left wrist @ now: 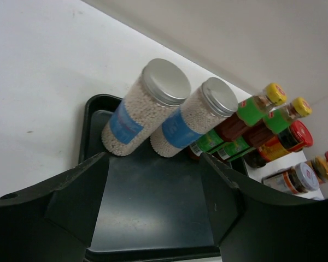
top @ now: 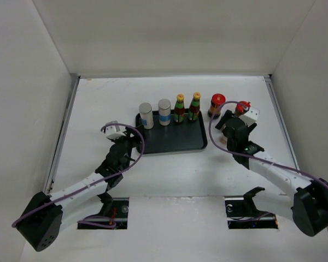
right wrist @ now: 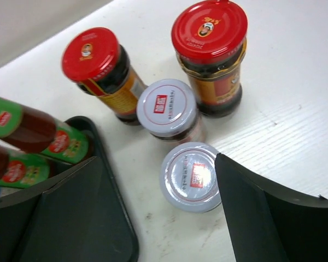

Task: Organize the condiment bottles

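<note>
Released left hand [left wrist: 153,159] hovers over smooth black tray [left wrist: 153,218]; released right hand [right wrist: 158,161] flanks round white-lidded jar [right wrist: 190,176].

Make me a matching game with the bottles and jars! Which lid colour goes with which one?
Things:
1. tall blue-banded jars
2. slim green-labelled bottles
3. squat brown bottles
4. short little jars

Lids:
A. red
B. white with a red mark
C. silver
D. yellow

Right pairs: 1-C, 2-D, 3-A, 4-B.
</note>
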Controlling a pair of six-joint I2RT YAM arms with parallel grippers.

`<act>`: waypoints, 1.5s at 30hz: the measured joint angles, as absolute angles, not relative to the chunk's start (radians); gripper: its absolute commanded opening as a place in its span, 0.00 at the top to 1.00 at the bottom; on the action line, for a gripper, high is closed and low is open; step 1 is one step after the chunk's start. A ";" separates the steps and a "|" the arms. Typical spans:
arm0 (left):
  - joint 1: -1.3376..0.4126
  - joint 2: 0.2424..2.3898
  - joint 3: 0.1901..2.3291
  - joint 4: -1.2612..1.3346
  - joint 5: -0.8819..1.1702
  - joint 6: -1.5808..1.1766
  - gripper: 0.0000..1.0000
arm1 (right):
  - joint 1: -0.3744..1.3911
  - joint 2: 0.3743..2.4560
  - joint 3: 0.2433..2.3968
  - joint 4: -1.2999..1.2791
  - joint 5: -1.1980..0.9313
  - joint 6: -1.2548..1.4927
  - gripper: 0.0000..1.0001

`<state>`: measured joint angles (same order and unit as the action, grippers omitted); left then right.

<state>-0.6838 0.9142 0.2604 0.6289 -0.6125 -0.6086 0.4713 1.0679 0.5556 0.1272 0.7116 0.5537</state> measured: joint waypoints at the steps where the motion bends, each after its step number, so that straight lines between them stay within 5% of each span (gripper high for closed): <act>1: -0.673 0.905 0.247 0.628 -0.611 -0.622 0.33 | 0.464 1.086 0.568 0.112 0.712 0.553 0.09; 11: -0.601 0.881 0.205 0.619 -0.580 -0.691 0.32 | 0.438 1.275 0.622 -0.005 0.710 0.555 0.12; 19: -0.586 0.879 0.196 0.618 -0.566 -0.709 0.31 | 0.440 1.307 0.622 -0.011 0.710 0.551 0.47; 30: -0.499 0.867 0.176 0.617 -0.559 -0.732 0.30 | 0.730 1.157 0.657 -0.052 0.766 0.474 0.47; 45: -0.332 0.859 0.106 0.577 -0.500 -0.900 0.27 | 1.024 1.789 1.149 0.169 0.547 0.384 0.47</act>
<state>-0.3317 0.8585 0.1059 0.5766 -0.4999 -0.8997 1.0237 1.7889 1.1488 0.1688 0.5468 0.3836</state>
